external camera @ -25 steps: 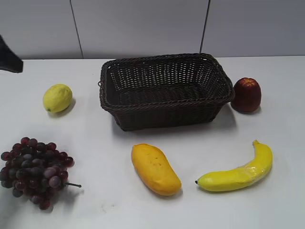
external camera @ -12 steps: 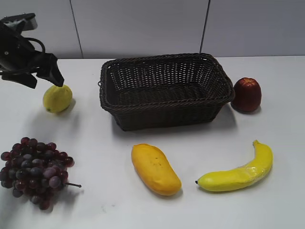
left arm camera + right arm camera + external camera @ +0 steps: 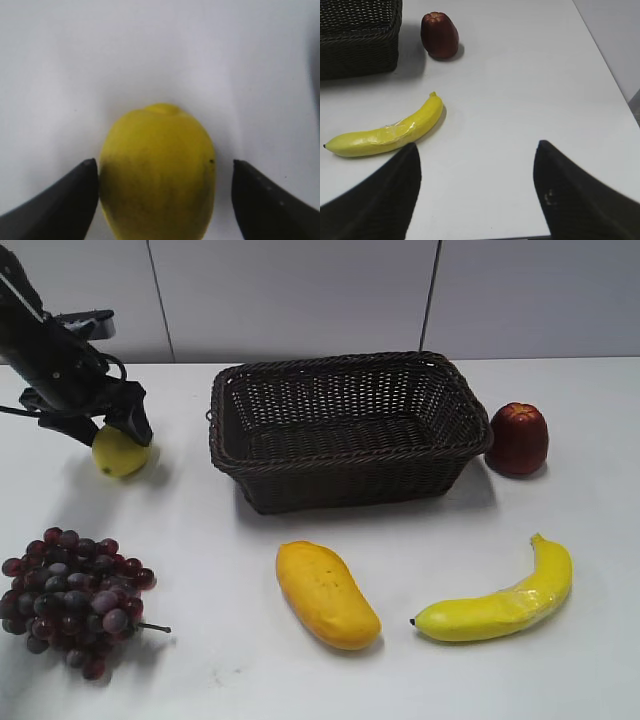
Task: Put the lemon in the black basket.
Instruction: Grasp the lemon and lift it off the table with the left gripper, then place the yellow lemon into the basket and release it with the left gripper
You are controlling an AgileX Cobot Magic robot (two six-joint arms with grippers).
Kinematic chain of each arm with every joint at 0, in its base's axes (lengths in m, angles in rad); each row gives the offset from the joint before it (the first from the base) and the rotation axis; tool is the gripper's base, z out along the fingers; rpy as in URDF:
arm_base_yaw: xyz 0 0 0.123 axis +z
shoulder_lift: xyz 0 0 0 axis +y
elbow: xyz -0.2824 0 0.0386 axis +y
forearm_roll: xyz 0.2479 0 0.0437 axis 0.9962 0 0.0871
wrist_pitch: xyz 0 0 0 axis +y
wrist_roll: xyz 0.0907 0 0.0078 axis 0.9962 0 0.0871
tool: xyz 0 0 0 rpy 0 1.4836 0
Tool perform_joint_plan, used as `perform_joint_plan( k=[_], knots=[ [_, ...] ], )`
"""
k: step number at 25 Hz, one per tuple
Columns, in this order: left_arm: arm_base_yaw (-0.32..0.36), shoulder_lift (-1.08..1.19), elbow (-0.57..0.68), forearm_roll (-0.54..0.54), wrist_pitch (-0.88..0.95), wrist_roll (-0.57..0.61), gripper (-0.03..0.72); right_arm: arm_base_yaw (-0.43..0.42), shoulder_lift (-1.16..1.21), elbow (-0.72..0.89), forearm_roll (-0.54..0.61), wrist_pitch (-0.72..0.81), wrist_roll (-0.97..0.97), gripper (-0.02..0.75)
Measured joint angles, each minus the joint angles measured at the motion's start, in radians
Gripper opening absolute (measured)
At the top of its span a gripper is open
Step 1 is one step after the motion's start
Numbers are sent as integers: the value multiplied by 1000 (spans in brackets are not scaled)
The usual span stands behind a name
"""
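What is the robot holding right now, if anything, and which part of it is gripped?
Nothing is held. The left gripper is open around the lemon, a finger on each side with a gap on one side. The right gripper is open and empty above the table.

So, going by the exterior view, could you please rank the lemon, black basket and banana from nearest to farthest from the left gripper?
1. lemon, between the left gripper fingers, far left.
2. black basket, centre.
3. banana, front right.

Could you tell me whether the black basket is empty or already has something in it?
Empty. The black basket shows only bare woven floor inside, and the lemon sits on the table to its left, between the left gripper's open jaws.
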Motion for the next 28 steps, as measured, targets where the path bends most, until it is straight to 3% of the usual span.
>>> perform_joint_plan(
  k=[6, 14, 18, 22, 28],
  knots=[
    [0, 10, 0, 3, 15, -2, 557, 0, 0, 0, 0, 0, 0, 573],
    [0, -112, -10, 0, 70, -2, 557, 0, 0, 0, 0, 0, 0, 573],
    [-16, -212, -66, -66, 85, -2, 557, 0, 0, 0, 0, 0, 0, 573],
    [-90, -261, -123, -142, 78, -2, 557, 0, 0, 0, 0, 0, 0, 573],
    [-267, -237, -130, -160, -4, -2, 557, 0, 0, 0, 0, 0, 0, 572]
  ],
)
